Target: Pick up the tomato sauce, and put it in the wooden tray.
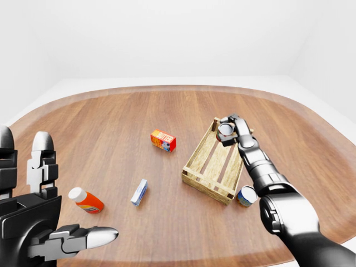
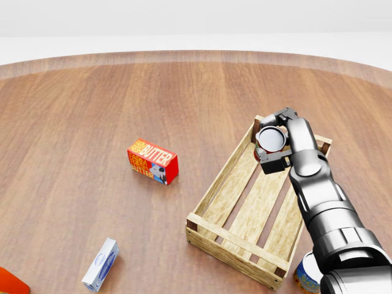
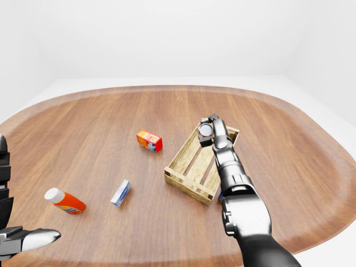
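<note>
- My left hand [image 1: 41, 222] idles at the left-eye view's lower left, fingers spread, holding nothing.
- Butter box [image 2: 153, 161] lies on the tabletop [image 2: 92, 104], left of the tray [image 2: 245, 208].
- Step in hand: placing. My right hand [image 2: 277, 142] grips the can [image 2: 270, 140] over the tray's top end.
- Can: dark round end toward the camera, red side partly hidden.
- Next, as I judge: lower, then release.
</note>
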{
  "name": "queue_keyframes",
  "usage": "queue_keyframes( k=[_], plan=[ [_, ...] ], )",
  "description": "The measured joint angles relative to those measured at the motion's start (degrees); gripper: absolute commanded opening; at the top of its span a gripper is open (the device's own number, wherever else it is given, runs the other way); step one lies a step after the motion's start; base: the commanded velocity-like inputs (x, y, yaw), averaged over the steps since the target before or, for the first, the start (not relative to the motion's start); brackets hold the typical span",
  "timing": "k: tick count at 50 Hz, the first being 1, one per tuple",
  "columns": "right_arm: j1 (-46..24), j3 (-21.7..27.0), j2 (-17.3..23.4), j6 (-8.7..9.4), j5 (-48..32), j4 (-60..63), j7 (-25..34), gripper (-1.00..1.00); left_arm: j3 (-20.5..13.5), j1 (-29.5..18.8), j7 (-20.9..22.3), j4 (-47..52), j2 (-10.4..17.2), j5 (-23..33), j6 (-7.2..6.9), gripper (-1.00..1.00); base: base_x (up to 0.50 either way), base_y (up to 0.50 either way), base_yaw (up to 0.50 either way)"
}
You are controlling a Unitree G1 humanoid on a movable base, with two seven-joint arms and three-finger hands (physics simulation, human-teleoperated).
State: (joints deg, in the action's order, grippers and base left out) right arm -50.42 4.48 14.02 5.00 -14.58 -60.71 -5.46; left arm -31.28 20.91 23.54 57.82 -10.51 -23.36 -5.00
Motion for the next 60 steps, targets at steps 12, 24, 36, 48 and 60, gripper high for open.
queue_keyframes(
  k=[12, 24, 36, 48, 60],
  plan=[
    [-1.5, 0.0, 0.1, 0.0, -0.2, -5.7, -0.8, -1.0, 0.0, 0.0, 0.0, 0.1, -0.1, 0.0, 0.0, 1.0, 0.0, 0.0, 0.0],
    [-1.5, 0.2, 0.2, 0.0, -0.2, -8.8, -1.5, -1.0, -0.1, 0.0, -0.1, 0.2, 0.0, -0.1, 0.0, 1.0, 0.0, 0.0, 0.0],
    [-1.3, 0.3, 0.1, 0.0, -0.3, -10.5, -1.9, -1.0, -0.3, -0.2, -0.3, 0.2, 0.2, -0.3, 0.0, 1.0, 0.0, 0.0, 0.0],
    [-0.8, 0.4, 0.1, 0.0, -0.4, -11.5, -2.1, -1.0, -0.4, -0.2, -0.2, 0.2, 0.2, -0.4, 0.0, 1.0, 0.0, 0.0, 0.0],
    [-0.4, 0.6, 0.0, 0.0, -0.4, -12.0, -2.3, -1.0, -0.6, 0.0, 0.0, 0.2, 0.0, -0.6, 0.0, 1.0, 0.0, 0.0, 0.0]
  ],
)
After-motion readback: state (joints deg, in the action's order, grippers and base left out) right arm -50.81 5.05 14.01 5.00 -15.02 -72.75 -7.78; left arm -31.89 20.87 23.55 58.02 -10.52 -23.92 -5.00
